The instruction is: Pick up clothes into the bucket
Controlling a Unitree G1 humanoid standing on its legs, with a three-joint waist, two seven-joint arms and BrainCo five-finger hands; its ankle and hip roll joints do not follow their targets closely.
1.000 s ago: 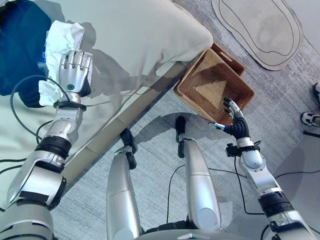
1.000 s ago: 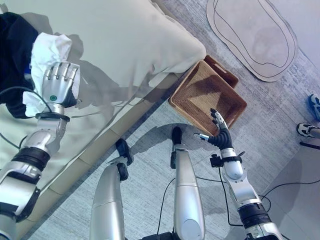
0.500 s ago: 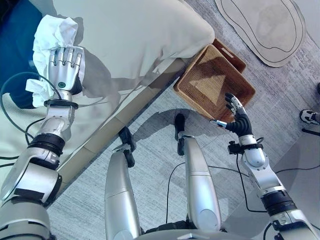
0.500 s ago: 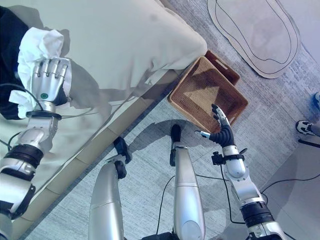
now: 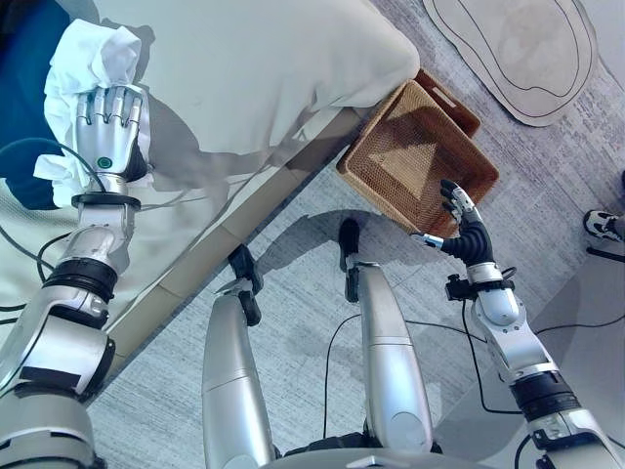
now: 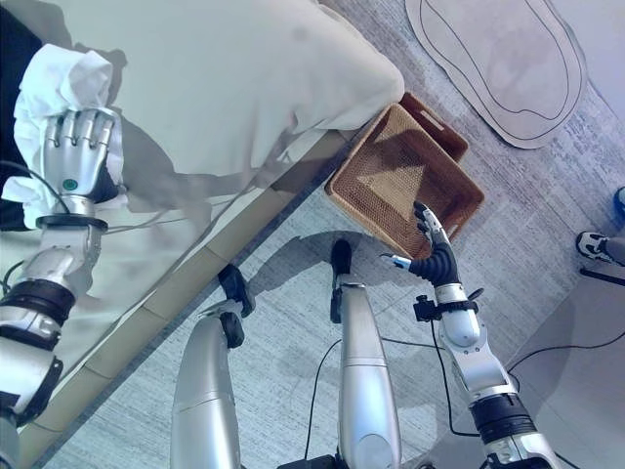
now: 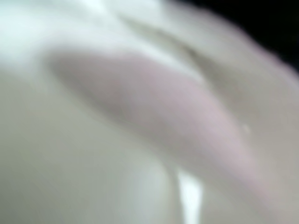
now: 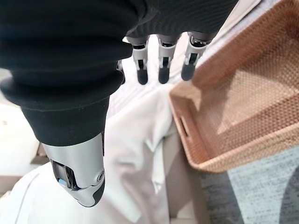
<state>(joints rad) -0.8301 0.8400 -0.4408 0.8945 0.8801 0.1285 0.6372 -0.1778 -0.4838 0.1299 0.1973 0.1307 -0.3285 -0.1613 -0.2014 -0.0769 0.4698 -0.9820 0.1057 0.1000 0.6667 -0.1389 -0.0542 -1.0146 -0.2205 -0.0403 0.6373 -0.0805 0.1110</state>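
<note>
far left on the bed (image 5: 264, 59): left hand (image 5: 105, 122) laid over crumpled white cloth (image 5: 83, 54), fingers extended over it, grip impossible to tell. right of the bed, on the floor: empty wicker basket (image 5: 415, 156). near right: right hand (image 5: 463, 230) hovering by the basket's near edge, fingers relaxed, holding nothing.

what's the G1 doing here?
Clothes pickup, early stage. The left hand is on a crumpled white garment on the bed, fingers extended over the cloth, grip impossible to tell. The right hand hangs open over the near rim of the wicker basket on the floor; nothing is in the basket yet.
</note>
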